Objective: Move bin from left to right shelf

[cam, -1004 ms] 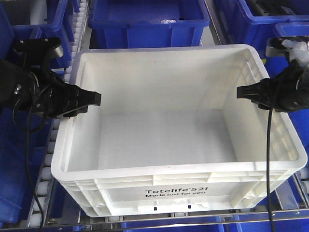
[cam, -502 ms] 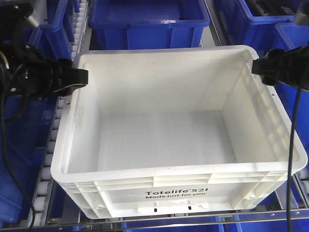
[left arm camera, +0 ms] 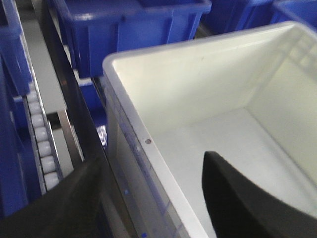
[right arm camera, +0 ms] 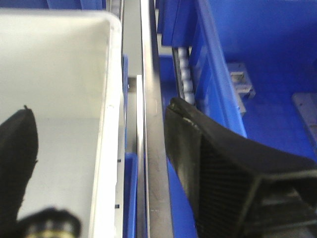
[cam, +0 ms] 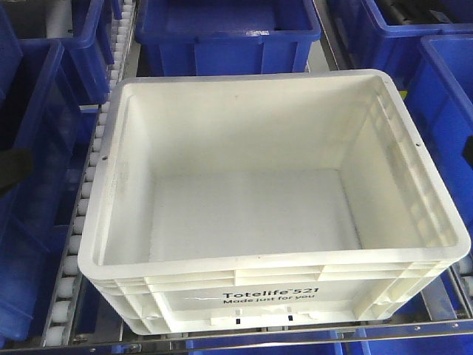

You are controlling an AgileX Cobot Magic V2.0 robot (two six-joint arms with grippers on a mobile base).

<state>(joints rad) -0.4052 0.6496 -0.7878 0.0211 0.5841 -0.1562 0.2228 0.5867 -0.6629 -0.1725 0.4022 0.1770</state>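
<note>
Your white bin [cam: 273, 214] sits empty on the roller shelf [cam: 81, 222], blue bins [cam: 222, 29] around it, some holding dark parts. Nothing grips it now: the left gripper [left arm camera: 153, 198] is up and away from its left rim with jaws apart, and the right gripper [right arm camera: 99, 163] is up and away from the right rim, also spread. Judging by this, you're at the release-and-withdraw step; next, move both grippers fully clear of the bin.

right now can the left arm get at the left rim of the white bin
Probably yes. The left gripper is open, with its fingers up and away from the bin rim, nothing between.
</note>
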